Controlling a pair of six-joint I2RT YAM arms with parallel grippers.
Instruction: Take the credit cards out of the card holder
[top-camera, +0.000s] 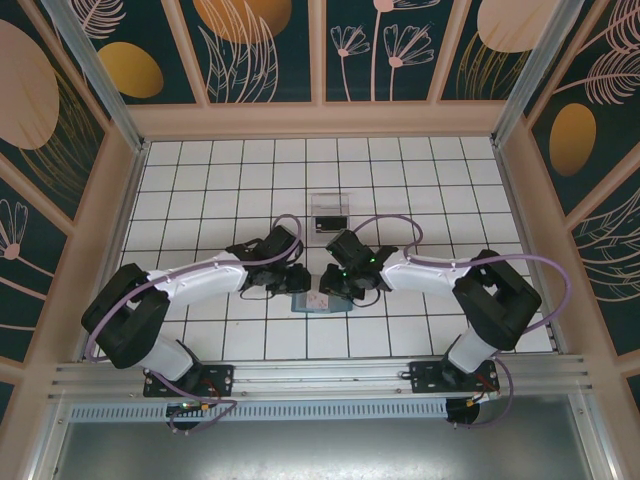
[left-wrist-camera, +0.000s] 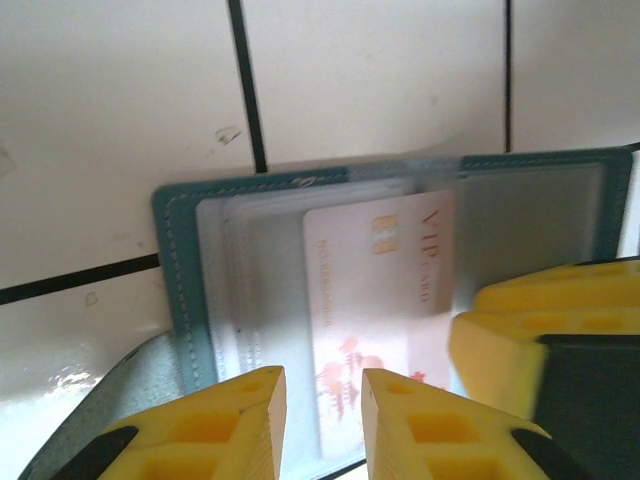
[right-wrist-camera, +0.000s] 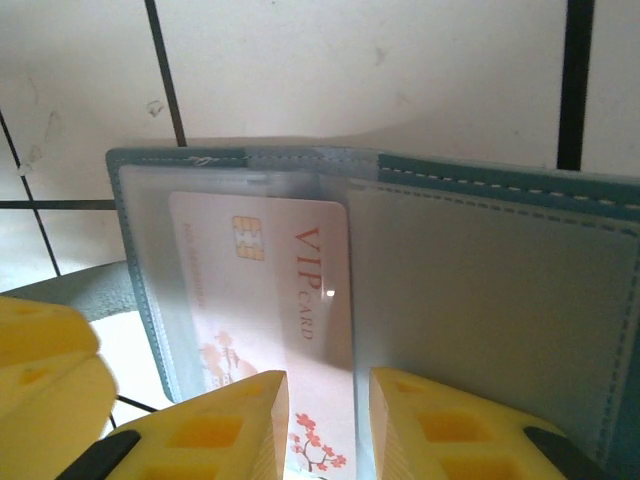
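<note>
While the card holder (right-wrist-camera: 500, 290) lies open on the tiled table (top-camera: 200, 180) between your two arms, nothing is out yet: the whitish VIP card (right-wrist-camera: 250, 290) sits largely inside its clear sleeve. Both arms reach inward and low over the wallet. Your left gripper (left-wrist-camera: 322, 420) and right gripper (right-wrist-camera: 328, 425) hover with jaws slightly parted, gripping nothing.

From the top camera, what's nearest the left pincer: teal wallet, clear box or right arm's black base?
1. Flat teal bifold card holder, right beside the left pincer.
2. Small clear plastic box, farther back, mid-table.
3. Right arm's black base, near-right edge.
</note>
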